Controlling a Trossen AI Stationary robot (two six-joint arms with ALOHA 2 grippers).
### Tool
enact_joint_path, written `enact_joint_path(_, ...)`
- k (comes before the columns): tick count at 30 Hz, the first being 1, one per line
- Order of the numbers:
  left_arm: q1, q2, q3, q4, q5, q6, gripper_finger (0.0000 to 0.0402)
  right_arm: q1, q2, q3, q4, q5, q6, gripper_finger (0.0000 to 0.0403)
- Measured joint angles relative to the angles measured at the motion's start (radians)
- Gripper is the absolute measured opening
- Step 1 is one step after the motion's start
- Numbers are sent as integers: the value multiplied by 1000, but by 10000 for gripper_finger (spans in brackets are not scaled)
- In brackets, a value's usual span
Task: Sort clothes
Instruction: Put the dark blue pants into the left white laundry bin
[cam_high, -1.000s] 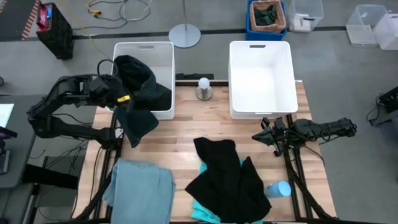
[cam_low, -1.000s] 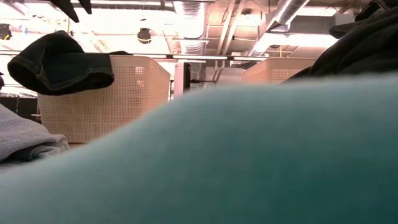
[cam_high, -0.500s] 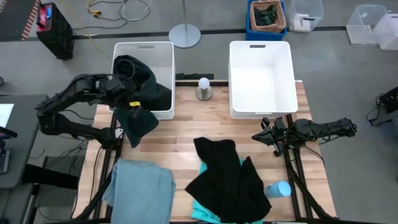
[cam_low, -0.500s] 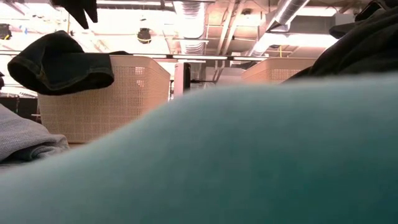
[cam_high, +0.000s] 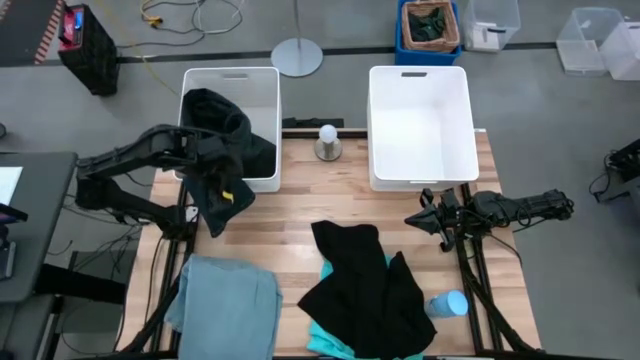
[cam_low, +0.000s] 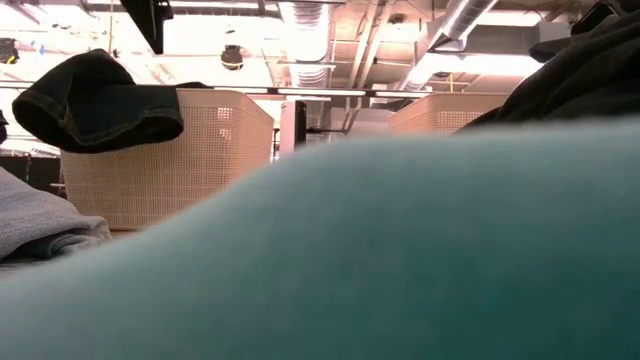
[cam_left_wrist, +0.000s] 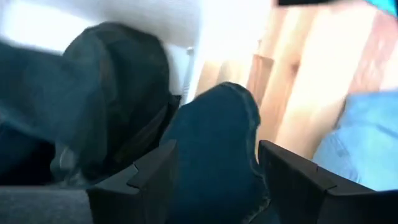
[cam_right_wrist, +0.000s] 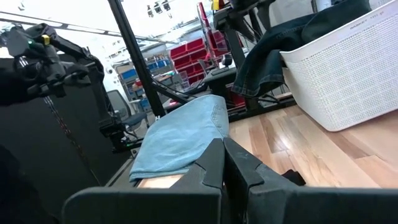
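From above, the dark teal garment (cam_high: 222, 150) is seen draped over the left bin (cam_high: 262, 85), its tail hanging near-left above the table (cam_high: 290, 210); the right bin (cam_high: 418, 120) holds nothing. The left gripper (cam_high: 222, 178) hovers there, the right gripper (cam_high: 432, 215) near the black garment (cam_high: 365, 285). At the wrists, the left fingers (cam_left_wrist: 143, 180) are spread, the right's (cam_right_wrist: 208, 162) pressed together.

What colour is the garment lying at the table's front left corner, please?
Dusty grey-blue garment, clearest in the high view.

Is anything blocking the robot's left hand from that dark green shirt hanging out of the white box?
No, nothing visible is in the way. The left gripper hangs open right over the dark teal-green garment, which drapes over the left white bin's front edge above the table.
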Motion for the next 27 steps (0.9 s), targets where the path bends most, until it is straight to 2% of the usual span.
enact_joint_path(6,-72,0,0,0,73,141,216,0,0,0,-1,0,-5,24)
enact_joint_path(10,-123,2,0,0,75,221,216,-1,0,0,-2,0,-8,24)
enact_joint_path(17,-192,48,0,1,19,333,216,-1,0,0,-18,0,-11,24)
enact_joint_path(27,-235,242,0,0,-84,481,216,-1,0,0,-27,0,-10,24)
